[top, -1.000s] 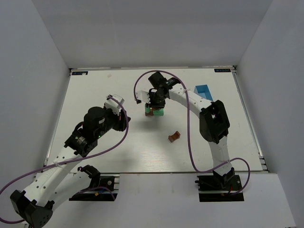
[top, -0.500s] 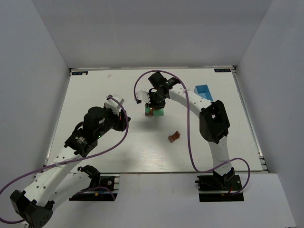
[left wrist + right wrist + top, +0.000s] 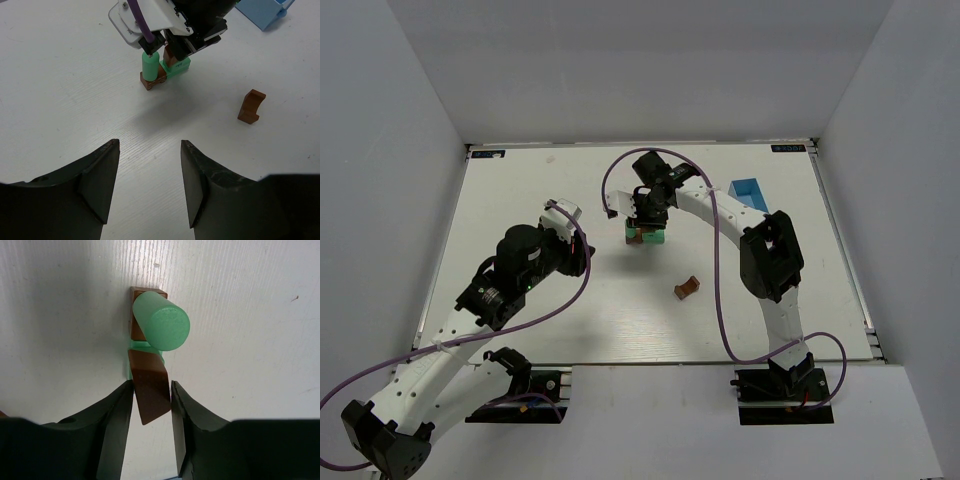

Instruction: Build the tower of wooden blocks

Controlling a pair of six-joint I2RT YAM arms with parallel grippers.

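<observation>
Brown arch (image 3: 251,106) well apart from tower (image 3: 150,66)

The left arm (image 3: 470,320) leans from its base at 7 o'clock toward 1 o'clock, and the left gripper (image 3: 150,147) hovers with its jaws apart and nothing between them. The right arm (image 3: 775,260) climbs from 5 o'clock, folds at the elbow and reaches toward 9 o'clock. The right gripper (image 3: 151,386) points down at a tilt, its fingers (image 3: 115,410) close on either side of a brown block (image 3: 147,372); whether they press it is unclear.
</observation>
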